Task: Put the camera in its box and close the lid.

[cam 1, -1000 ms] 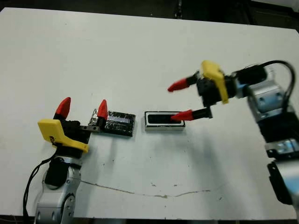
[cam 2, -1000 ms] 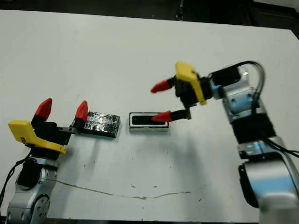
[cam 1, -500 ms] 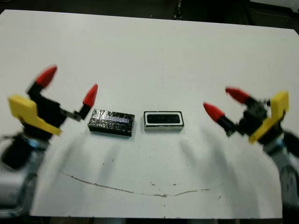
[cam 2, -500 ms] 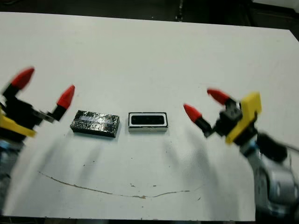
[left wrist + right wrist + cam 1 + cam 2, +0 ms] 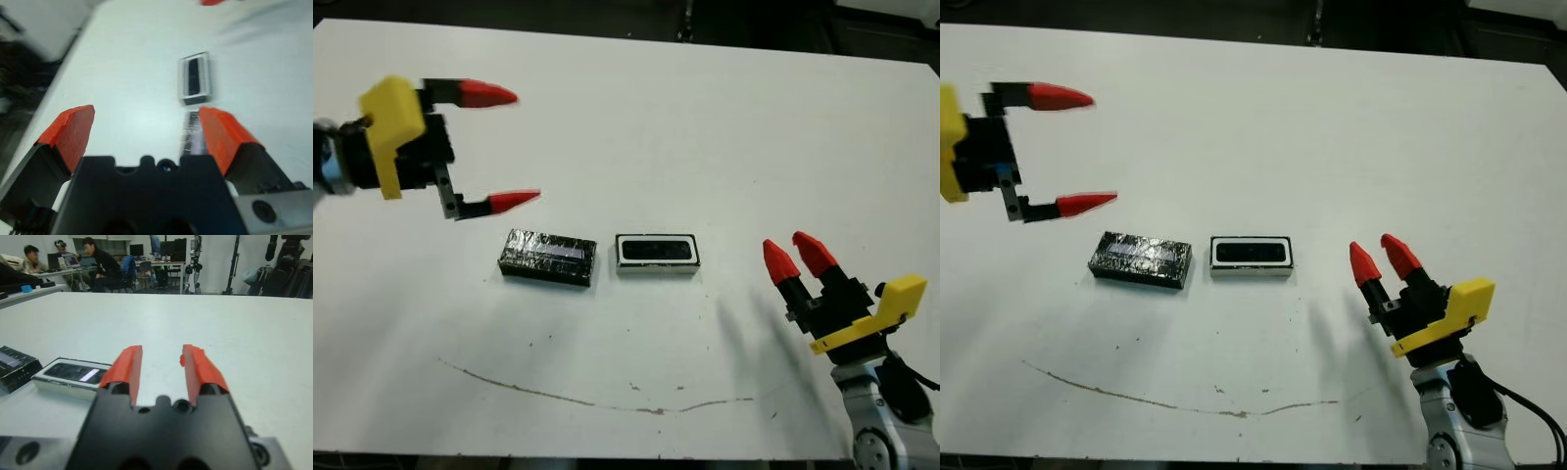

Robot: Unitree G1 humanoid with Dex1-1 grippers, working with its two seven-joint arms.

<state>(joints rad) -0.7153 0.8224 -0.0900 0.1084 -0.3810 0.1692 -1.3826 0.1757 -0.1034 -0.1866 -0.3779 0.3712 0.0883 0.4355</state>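
Lid (image 5: 548, 258) just below-right of left gripper (image 5: 502, 148), spread wide, empty; long axis left-right. Right gripper (image 5: 797, 258) narrow, empty, farther away.

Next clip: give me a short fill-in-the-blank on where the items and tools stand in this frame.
1. The camera lies inside the ____.
2. The lid rests on the table, on the box's ____ side.
3. The left tool holds ____.
4. The tool with the wider finger gap is the ____ one.

Missing: box; left; nothing; left
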